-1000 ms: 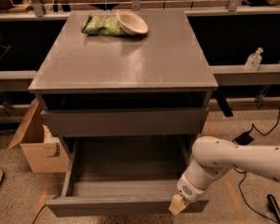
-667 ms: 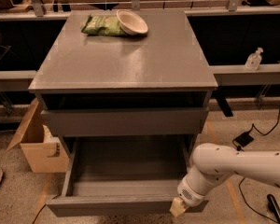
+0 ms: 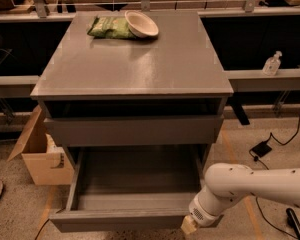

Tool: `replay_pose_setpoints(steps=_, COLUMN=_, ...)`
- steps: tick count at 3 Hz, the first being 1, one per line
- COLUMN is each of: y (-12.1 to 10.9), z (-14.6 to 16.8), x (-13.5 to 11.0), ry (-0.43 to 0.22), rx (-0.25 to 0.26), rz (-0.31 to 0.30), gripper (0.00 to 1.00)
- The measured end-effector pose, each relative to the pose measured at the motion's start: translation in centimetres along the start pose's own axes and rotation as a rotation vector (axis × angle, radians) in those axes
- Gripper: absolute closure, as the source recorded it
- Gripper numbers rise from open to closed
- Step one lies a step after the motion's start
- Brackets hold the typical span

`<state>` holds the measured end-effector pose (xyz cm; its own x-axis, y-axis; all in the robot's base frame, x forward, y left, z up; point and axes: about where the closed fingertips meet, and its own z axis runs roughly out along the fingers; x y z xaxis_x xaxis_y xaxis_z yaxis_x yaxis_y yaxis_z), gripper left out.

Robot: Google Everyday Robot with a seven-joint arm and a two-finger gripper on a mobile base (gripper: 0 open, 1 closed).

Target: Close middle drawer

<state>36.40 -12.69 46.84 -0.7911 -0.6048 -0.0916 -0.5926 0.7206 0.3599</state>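
While the middle drawer [image 3: 115, 220] stands pulled out, the gripper [image 3: 189, 226] sits at its front's right edge; whether it is clenched, I cannot tell.

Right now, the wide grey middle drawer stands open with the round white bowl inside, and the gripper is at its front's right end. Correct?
No. In the camera view the wide grey middle drawer is open but empty; the round white bowl sits on the grey cabinet top. The gripper is at the drawer front's right end.
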Motion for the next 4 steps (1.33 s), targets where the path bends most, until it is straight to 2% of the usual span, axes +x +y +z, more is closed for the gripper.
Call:
replay_pose_setpoints(steps=1, y=-0.7, z=0.9, x=0.4, ry=0.011, rx=-0.007, rz=0.021, gripper=1.00)
replay_pose_setpoints(steps=2, y=-1.8, z=2.4, x=1.0, ry=0.009, rx=-0.045, rz=0.038, gripper=1.00)
replay_pose_setpoints(steps=3, y=-2.3, z=3.3, x=0.7, ry=-0.031, rx=-0.088, rz=0.009, gripper=1.00)
replay_pose_setpoints(steps=4, y=-2.2, z=4.7, x=-1.0, ry=-0.095, rx=-0.129, rz=-0.065, gripper=1.00)
